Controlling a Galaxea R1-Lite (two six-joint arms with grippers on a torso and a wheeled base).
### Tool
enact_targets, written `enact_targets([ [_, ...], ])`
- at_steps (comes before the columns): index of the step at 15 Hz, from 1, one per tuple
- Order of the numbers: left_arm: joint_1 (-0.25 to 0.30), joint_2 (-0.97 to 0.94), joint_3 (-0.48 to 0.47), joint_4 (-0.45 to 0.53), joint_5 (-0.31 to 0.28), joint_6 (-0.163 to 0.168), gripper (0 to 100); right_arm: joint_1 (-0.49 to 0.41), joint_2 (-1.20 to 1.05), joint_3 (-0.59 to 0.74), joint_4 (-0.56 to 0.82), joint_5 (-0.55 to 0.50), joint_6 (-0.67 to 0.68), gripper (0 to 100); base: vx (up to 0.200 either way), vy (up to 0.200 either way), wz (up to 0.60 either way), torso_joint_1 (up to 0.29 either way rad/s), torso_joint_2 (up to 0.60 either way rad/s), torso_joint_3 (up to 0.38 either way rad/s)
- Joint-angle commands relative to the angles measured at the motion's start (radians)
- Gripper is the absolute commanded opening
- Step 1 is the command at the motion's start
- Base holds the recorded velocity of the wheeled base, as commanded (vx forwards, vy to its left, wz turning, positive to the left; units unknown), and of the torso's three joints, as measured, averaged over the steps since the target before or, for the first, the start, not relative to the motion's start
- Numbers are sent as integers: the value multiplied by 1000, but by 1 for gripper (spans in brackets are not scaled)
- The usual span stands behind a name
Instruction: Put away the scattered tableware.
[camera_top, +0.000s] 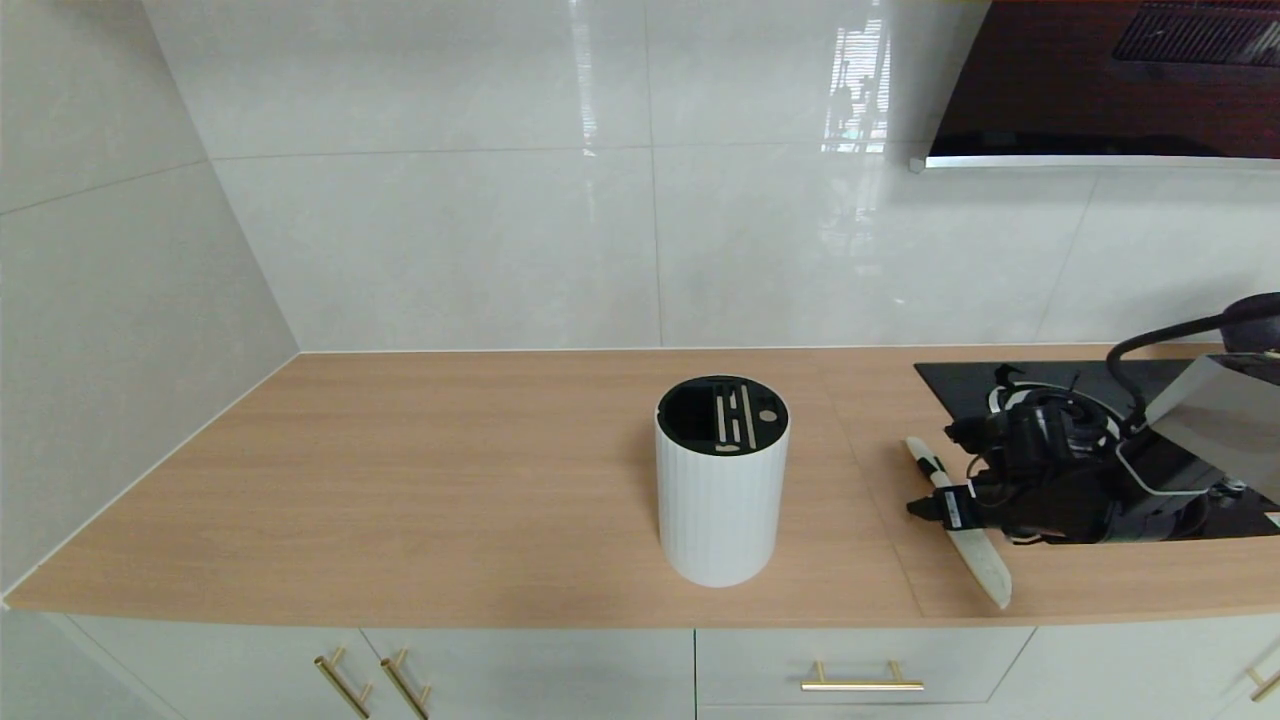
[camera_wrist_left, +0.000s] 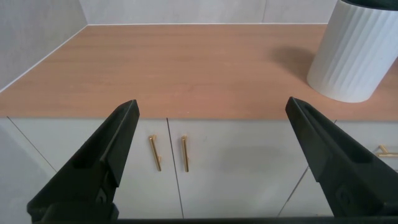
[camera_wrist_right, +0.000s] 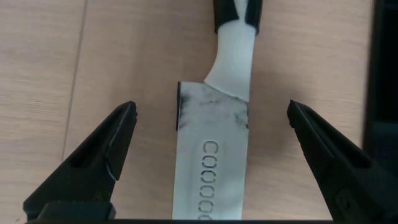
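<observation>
You were at the pick-up step, by my read: the right end effector (camera_top: 950, 505) hung low over the knife (camera_top: 978, 560), jaws spread wide, one on either side of it and nothing gripped. The knife lay flat on the counter (camera_top: 450, 480), just beside the hob (camera_top: 1000, 378) and well apart from the white slotted holder (camera_top: 720, 490) standing to the robot's left of it. Its long axis ran roughly from the back wall to the counter's front edge, slanting a little to the robot's right toward the front. The black-banded handle lay toward the wall, and the pale blade pointed at the front edge. In the right wrist view the jaws straddled the knife (camera_wrist_right: 214, 143) about where blade met handle, squarely across its width. So the next move called for you to lower the last bit and close across the narrow dimension. After that would come lifting, tipping the blade downward and lining it up with a slot in the holder's dark top. Your left end effector (camera_wrist_left: 211, 106) was parked off the counter's front, above the cabinet doors (camera_wrist_left: 174, 162), jaws apart and empty.
</observation>
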Motion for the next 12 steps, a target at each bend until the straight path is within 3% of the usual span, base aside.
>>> enact_targets([
  [1, 0, 2, 0, 0, 0, -1, 100, 0, 15, -5, -11, 1, -1, 100, 0, 0, 0, 0, 0, 0],
  [12, 0, 2, 0, 0, 0, -1, 100, -11, -17, 15, -15, -1, -1, 100, 0, 0, 0, 0, 0, 0],
])
